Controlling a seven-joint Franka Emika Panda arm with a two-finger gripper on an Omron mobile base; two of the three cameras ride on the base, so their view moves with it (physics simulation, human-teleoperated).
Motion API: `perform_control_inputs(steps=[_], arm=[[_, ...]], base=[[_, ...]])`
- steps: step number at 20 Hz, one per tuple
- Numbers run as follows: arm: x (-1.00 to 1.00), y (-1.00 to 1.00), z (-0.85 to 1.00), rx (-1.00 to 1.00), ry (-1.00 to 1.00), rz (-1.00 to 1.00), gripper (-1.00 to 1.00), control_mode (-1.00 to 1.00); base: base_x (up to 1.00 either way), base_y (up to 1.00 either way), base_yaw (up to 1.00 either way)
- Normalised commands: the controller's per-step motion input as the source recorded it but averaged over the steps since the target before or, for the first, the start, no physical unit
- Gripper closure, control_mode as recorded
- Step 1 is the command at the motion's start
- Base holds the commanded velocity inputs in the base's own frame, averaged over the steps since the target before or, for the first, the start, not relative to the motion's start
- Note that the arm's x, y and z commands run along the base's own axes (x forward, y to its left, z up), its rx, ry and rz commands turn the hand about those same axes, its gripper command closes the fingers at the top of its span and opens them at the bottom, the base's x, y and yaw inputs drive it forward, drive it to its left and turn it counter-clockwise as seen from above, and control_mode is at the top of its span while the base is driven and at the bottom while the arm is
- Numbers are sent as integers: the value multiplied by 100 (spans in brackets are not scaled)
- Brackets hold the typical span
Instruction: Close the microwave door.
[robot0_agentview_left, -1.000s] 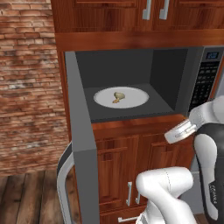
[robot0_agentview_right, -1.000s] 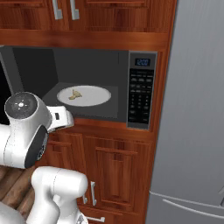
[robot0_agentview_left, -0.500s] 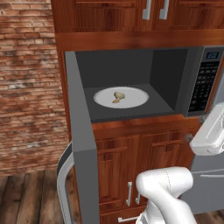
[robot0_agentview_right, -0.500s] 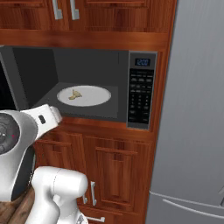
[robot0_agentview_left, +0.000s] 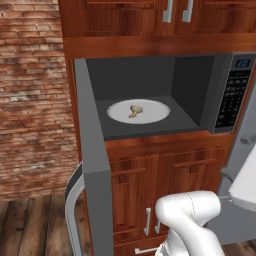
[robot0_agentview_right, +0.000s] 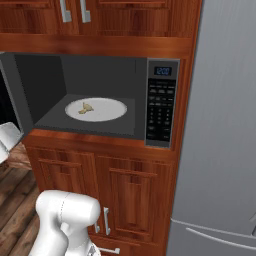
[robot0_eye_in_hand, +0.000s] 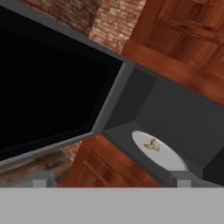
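The microwave door (robot0_agentview_left: 92, 165) stands swung fully out on its left hinge, edge-on in the left base view, its grey frame a tall slab running toward 6 o'clock with the curved silver handle (robot0_agentview_left: 71, 210) bowing off its outer face at about 7 o'clock. In the hand view its big black window takes up the 9 to 11 o'clock side, glossy and featureless inside a smooth grey border. The gripper (robot0_eye_in_hand: 111, 179) looks across the door's inner face toward the microwave (robot0_agentview_right: 95, 95), a matte dark cavity with a white round plate (robot0_agentview_right: 96, 109) carrying a small yellowish morsel (robot0_agentview_right: 87, 107), and a black keypad panel (robot0_agentview_right: 161, 102) at 3 o'clock of the opening. The two finger tips sit far apart at the bottom of the hand view, so the claw reads as wide and holding nothing. The likely trouble: the arm is on the inner side, so a push here would press the door further open or jam a finger in the closing gap; the slick panel could also let a tip slide off. Warm brown cabinet doors (robot0_agentview_right: 127, 200) and a brick wall (robot0_agentview_left: 32, 95) surround it.
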Motion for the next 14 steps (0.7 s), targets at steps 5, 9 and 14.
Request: perform_control_inputs(steps=[5, 9, 14], arm=[[-42, 52, 23, 0, -5, 0, -100, -100], [-77, 18, 23, 2, -18, 2, -100, -100], [-88, 7, 25, 3, -22, 18, -100, -100]], base=[[0, 0, 0], [0, 0, 0], [0, 0, 0]])
